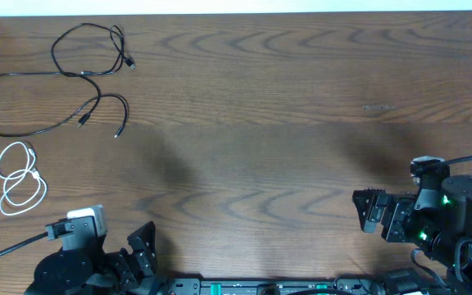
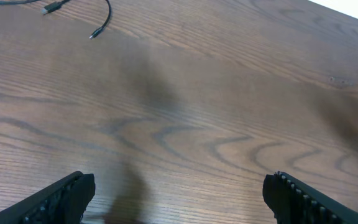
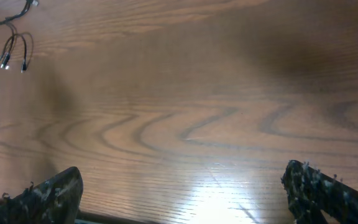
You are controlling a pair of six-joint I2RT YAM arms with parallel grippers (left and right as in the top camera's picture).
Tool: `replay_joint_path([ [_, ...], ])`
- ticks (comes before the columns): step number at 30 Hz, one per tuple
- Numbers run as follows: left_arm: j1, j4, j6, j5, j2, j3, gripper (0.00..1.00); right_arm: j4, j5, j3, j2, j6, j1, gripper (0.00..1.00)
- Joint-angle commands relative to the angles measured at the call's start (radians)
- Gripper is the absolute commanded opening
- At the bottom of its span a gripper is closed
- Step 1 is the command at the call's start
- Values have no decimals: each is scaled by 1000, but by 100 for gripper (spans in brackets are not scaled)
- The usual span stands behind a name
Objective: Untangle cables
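Observation:
Long black cables lie looped at the table's far left; one forms a loop near the back edge, another sweeps in a wide arc below it. A shorter white cable lies coiled apart from them, nearer the front left. Black plug ends show in the left wrist view and in the right wrist view. My left gripper is open and empty at the front left. My right gripper is open and empty at the front right, far from the cables.
The wooden table runs to a white strip at the back edge. The arm bases and their thick black cables sit along the front edge.

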Motion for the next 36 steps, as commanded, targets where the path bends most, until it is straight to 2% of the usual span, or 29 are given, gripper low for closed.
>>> replay_joint_path([
  [1, -3, -4, -2, -20, -1, 11, 92, -1, 11, 0, 0, 9, 8, 99],
  [17, -3, -4, -2, -20, -1, 11, 92, -5, 11, 0, 0, 9, 8, 99],
  [23, -3, -4, -2, -20, 0, 11, 92, 2, 125, -20, -43, -86, 9, 99],
  [26, -3, -4, -2, -20, -1, 11, 92, 55, 138, -82, -103, -153, 9, 99],
  [36, -3, -4, -2, -19, -1, 11, 92, 514, 138, -488, -418, -343, -14, 99],
])
